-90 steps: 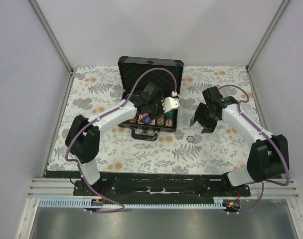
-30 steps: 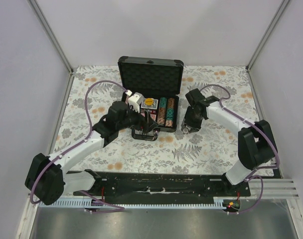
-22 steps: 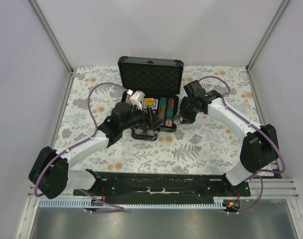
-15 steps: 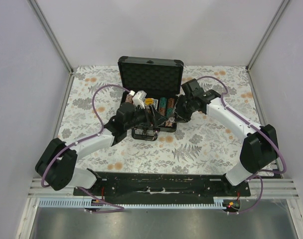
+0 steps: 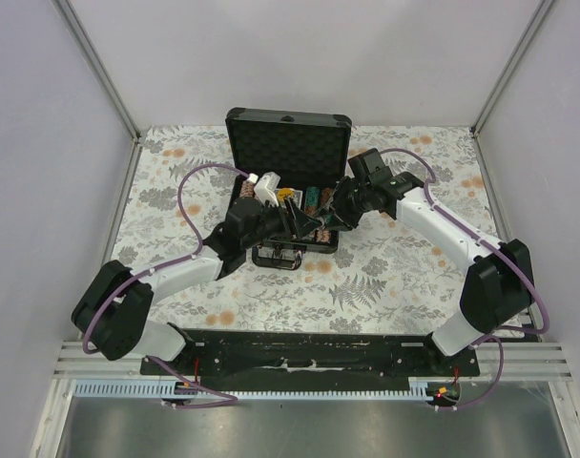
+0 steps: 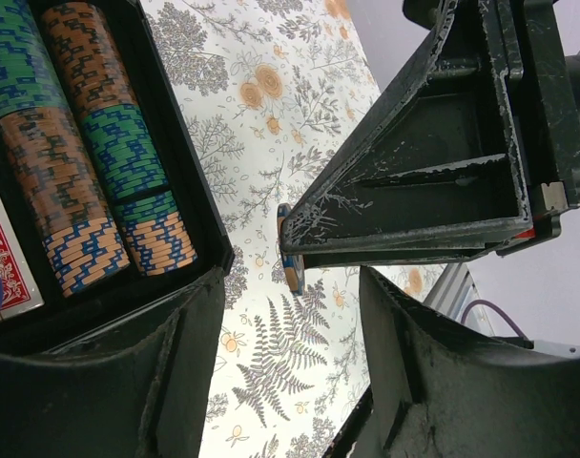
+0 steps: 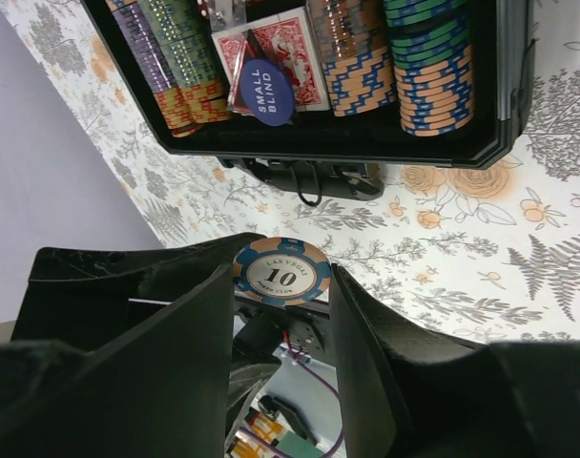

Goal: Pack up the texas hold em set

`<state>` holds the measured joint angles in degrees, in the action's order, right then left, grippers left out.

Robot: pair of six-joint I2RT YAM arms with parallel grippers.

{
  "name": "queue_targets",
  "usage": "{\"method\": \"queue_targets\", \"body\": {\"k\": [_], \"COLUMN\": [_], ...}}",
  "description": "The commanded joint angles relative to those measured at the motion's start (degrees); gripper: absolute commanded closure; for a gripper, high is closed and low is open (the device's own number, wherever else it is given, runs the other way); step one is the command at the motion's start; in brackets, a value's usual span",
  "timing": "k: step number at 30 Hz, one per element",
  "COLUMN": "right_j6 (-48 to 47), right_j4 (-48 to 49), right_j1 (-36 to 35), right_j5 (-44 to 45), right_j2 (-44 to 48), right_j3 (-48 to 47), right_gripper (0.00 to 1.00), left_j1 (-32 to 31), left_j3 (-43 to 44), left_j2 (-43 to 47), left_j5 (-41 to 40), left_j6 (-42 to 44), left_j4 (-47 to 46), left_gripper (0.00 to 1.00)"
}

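The black case [image 5: 288, 143] lies open at the table's middle, with rows of striped poker chips [image 7: 428, 67], a red card deck [image 7: 295, 36] and a blue "small blind" button [image 7: 259, 93] inside. My right gripper [image 7: 281, 286] is shut on an orange and blue "10" poker chip [image 7: 281, 271], held just off the case's front right corner [image 5: 326, 223]. My left gripper [image 6: 290, 382] is open and empty, close beside it at the case's front edge [image 5: 298, 227]. The held chip shows edge-on in the left wrist view [image 6: 291, 262].
The case's handle [image 5: 279, 256] sticks out toward me. The foam-lined lid [image 5: 288, 155] stands upright behind the tray. The floral tablecloth [image 5: 385, 277] spreads around the case. Purple cables loop above both arms.
My right gripper has swung left from the table beside the case to its front right corner with the chip. My left gripper has risen and turned toward it.
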<state>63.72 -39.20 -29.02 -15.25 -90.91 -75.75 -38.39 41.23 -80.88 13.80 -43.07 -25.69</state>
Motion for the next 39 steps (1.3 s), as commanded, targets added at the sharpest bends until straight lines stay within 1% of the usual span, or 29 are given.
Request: {"method": "queue_targets", "body": {"k": [1, 6, 11, 14, 16, 17, 19, 22, 24, 25, 27, 30, 33, 36, 38, 39], "right_j6": [2.7, 3.0, 3.5, 3.3, 2.9, 2.7, 1.7, -0.9, -5.0, -8.1, -16.0, -28.3, -39.9, -45.1, -45.0, -44.3], "right_j4": [3.3, 3.6, 4.5, 4.7, 4.7, 4.8, 4.9, 4.8, 4.8, 4.7, 4.7, 4.7, 4.7, 6.0, 8.8, 10.4], "right_j1": [-0.1, -0.1, -0.2, -0.3, -0.3, -0.3, -0.3, 0.4, 1.1, 1.5, 2.4, 4.4, 4.6, 4.6, 4.5, 4.3], "right_j5": [-2.4, -3.2, -3.9, -4.1, -4.4, -4.4, -4.4, -3.5, -3.9, -4.2, -5.8, -12.9, -21.8, -29.8, -33.5, -35.1], "right_j2": [1.6, 1.5, 0.9, 0.4, 0.1, 0.2, 0.7, 2.6, 4.3, 5.0, 5.8, 7.0, 7.9, 8.6, 9.1, 9.3], "right_j3": [0.3, 0.7, 1.6, 1.6, 1.6, 1.6, 1.5, 1.3, 0.9, 0.6, 0.2, 0.4, 1.1, 2.4, 3.1, 3.6], "right_gripper": [0.63, 0.63, 0.63, 0.63, 0.62, 0.60, 0.52, 0.37, 0.23, 0.20, 0.16, 0.18, 0.23, 0.30, 0.40, 0.44], "left_j1": [-0.5, -0.5, -0.5, -0.5, -0.6, -0.5, -0.5, -0.5, -0.5, -0.3, 0.2, 1.6, 3.4, 5.3, 5.7, 5.7], "left_j3": [2.1, 3.1, 4.4, 4.9, 5.2, 5.3, 5.4, 5.4, 5.6, 5.8, 6.0, 6.6, 7.3, 8.7, 9.8, 10.5], "left_j2": [-0.6, -1.0, -1.7, -2.0, -2.0, -2.1, -1.8, -0.9, 0.1, 0.7, 1.9, 4.1, 5.9, 6.7, 6.9, 6.8], "left_j5": [-2.4, -3.9, -4.0, -3.9, -3.8, -3.6, -3.3, -2.6, -1.2, -0.2, 1.8, 8.1, 15.4, 24.0, 29.0, 30.9], "left_j6": [-1.5, -1.9, -2.0, -2.1, -2.0, -1.8, -1.1, 1.6, 4.2, 5.6, 8.2, 11.2, 13.1, 12.2, 11.5, 11.0], "left_j4": [-3.0, -1.5, -0.3, 0.3, 0.5, 0.8, 1.4, 3.3, 5.4, 6.5, 9.4, 12.3, 14.3, 15.0, 15.1, 15.2], "left_gripper": [0.38, 0.58, 0.73, 0.87, 0.96, 0.98, 0.98, 0.98, 0.98, 0.98, 0.98, 0.98, 0.98, 0.98, 0.98, 0.98]}}
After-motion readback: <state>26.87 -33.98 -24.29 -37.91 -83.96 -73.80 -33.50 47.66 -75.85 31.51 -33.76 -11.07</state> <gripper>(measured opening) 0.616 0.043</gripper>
